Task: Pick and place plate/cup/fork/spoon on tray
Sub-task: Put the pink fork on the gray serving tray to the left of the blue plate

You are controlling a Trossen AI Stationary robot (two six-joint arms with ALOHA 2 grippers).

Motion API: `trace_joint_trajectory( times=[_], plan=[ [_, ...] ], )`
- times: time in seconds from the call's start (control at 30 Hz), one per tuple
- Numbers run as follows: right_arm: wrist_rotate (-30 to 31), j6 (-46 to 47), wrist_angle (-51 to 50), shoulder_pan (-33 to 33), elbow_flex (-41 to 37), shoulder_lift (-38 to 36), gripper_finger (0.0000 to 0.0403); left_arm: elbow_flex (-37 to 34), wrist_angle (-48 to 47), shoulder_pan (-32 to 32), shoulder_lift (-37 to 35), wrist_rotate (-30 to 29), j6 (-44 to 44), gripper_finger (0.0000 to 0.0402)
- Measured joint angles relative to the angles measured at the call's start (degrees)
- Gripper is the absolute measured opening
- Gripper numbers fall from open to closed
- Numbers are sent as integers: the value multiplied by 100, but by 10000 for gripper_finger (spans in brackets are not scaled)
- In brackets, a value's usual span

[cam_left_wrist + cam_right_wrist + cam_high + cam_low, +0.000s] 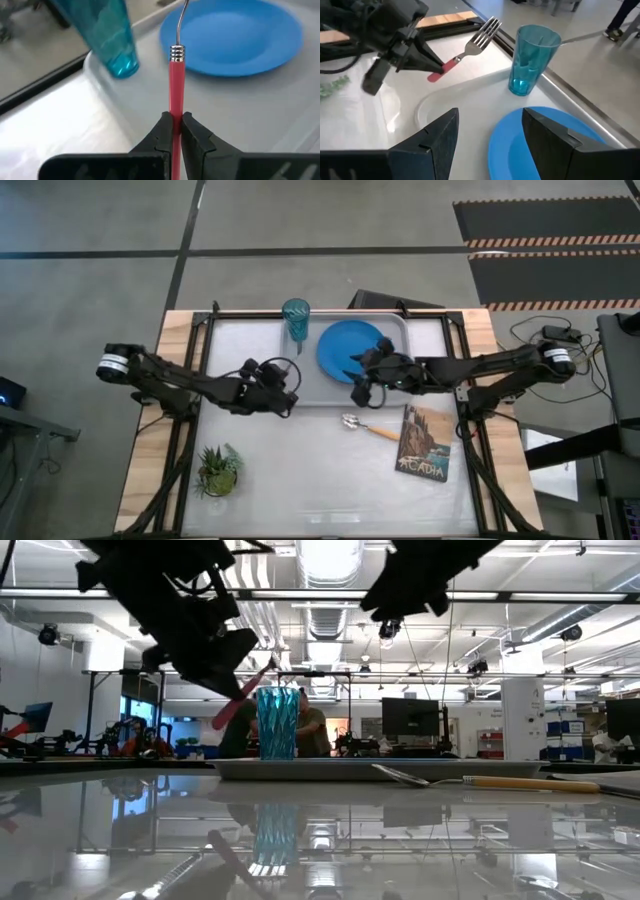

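Pink-red handle of the fork [176, 90] clenched between the left gripper [176, 131] fingers, tines pointing up and away, lifted clear of the table near the left edge of the tray [310, 395] at centre frame in the high view. Gripped low on the handle, probably so the tine end can be lowered onto the tray floor first. Seen in the right wrist view at upper centre, angled over the tray's rounded corner. Already on the tray: the cup [295, 313] upright at its upper-left corner, the plate [350, 348] just right of it, leaving bare grey floor in between and below for cutlery. Right gripper [490, 135] hovering over the plate's lower edge, jaws spread and empty, likely waiting its turn. Still on the table below the tray, lower centre: the spoon [366, 427], orange handle toward the picture book [424, 442]. Potted plant [218, 470] at lower left, well apart and uninvolved.
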Motion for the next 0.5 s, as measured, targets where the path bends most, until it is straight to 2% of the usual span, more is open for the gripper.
trace_joint_trajectory(
  times=[0.07, 0.17, 0.3, 0.5],
  plan=[
    [1, 4, 44, 34, -215, -260, 208, 295, -667, 0, 99, 86, -390, 1],
    [2, 101, 92, 101, -520, -584, 208, 694, -1185, 12, 276, 383, -647, 1],
    [-1, 106, 343, 187, -997, -993, 208, 1056, -1409, 44, 502, 672, -652, 1],
    [-3, 50, 566, 217, -1403, -1685, 208, 1299, -1595, 347, 814, 779, -670, 1]
  ],
)
